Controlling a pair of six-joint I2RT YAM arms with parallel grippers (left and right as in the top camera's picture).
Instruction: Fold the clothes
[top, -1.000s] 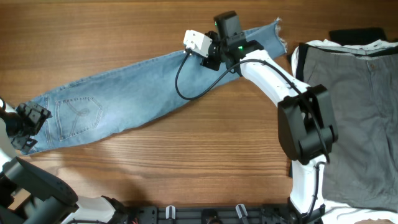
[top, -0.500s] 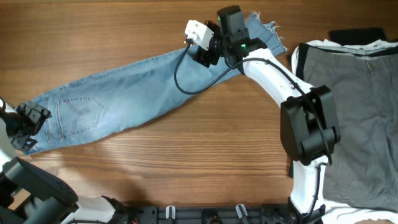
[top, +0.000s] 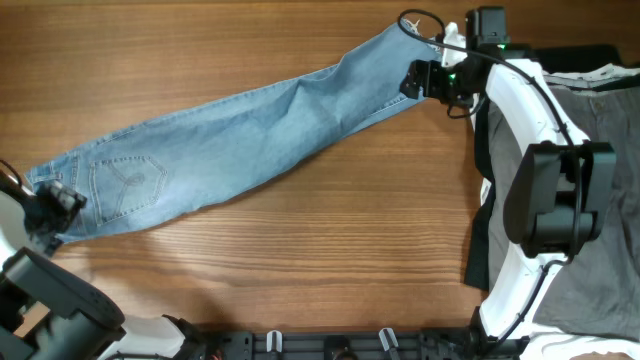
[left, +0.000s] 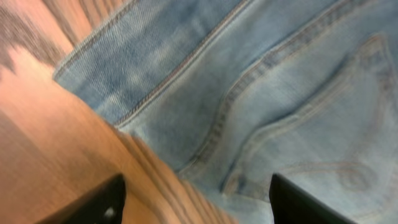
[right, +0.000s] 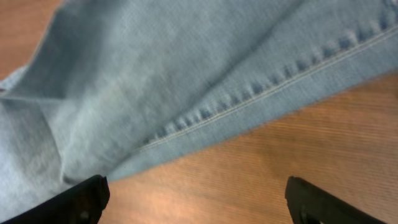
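The clothes are light blue jeans (top: 230, 140) stretched flat in a diagonal, from the waist at the lower left to the frayed hem at the upper right. My left gripper (top: 58, 205) hovers open at the waist end. In the left wrist view, its fingers (left: 102, 202) straddle the waistband edge (left: 261, 93) and bare wood. My right gripper (top: 418, 80) stands open just beside the leg near the hem. The right wrist view shows a seamed denim leg (right: 186, 74) above the open gripper (right: 196, 199), with only wood between the fingers.
Grey trousers (top: 590, 180) lie at the right edge over a dark garment (top: 480, 250), with a black item (top: 575, 55) behind them. The right arm (top: 545, 190) rises beside that pile. The wooden table (top: 300, 260) runs along the front.
The right gripper opened, let go of the jeans leg and moved right toward the hem. The leg now lies flatter and higher. The left gripper shifted slightly onto the waist.
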